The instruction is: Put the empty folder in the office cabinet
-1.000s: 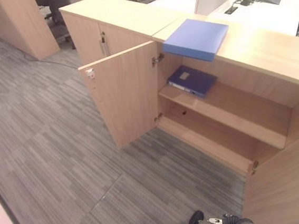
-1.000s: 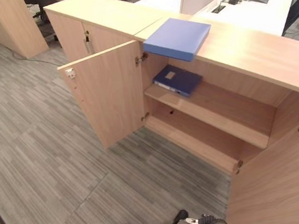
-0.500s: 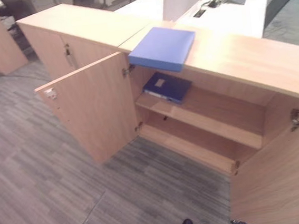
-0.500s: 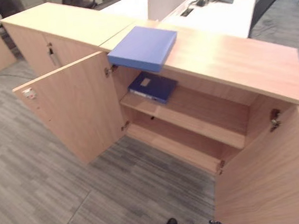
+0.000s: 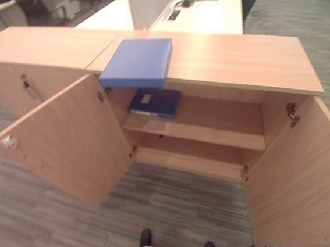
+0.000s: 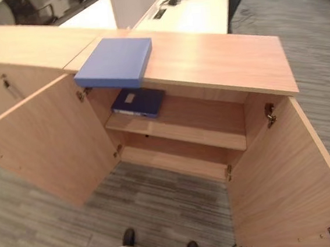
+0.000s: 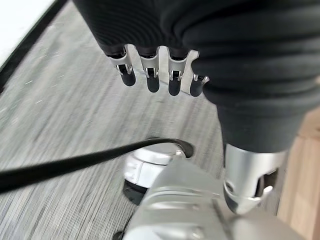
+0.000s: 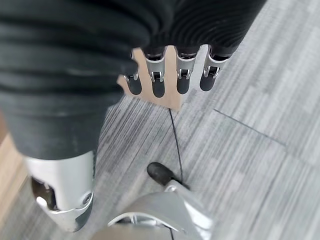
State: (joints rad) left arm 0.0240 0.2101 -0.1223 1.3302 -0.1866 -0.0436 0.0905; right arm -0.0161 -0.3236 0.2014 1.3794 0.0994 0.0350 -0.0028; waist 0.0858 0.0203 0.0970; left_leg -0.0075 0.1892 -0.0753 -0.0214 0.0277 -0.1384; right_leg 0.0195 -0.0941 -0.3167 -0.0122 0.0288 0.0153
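A light blue folder [image 5: 137, 62] lies flat on top of the wooden office cabinet [image 5: 235, 58], its near edge overhanging the front at the left end. Beneath it, a dark blue folder [image 5: 154, 103] with a pale label lies on the left part of the upper shelf [image 5: 213, 133]. The cabinet's two doors both stand open. My left hand [image 7: 152, 75] hangs low over the carpet with straight fingers and nothing in it. My right hand [image 8: 170, 75] hangs the same way, empty, near a door's lower edge.
The open left door [image 5: 67, 144] and right door [image 5: 298, 175] swing out toward me on either side of the opening. A second cabinet [image 5: 23, 52] with closed doors adjoins at the left. A white desk [image 5: 201, 12] with a partition stands behind. Grey carpet [image 5: 179, 209] lies in front.
The camera has swung to the right, so the cabinet now sits centred and more of the right door shows. The folders and doors have not moved.
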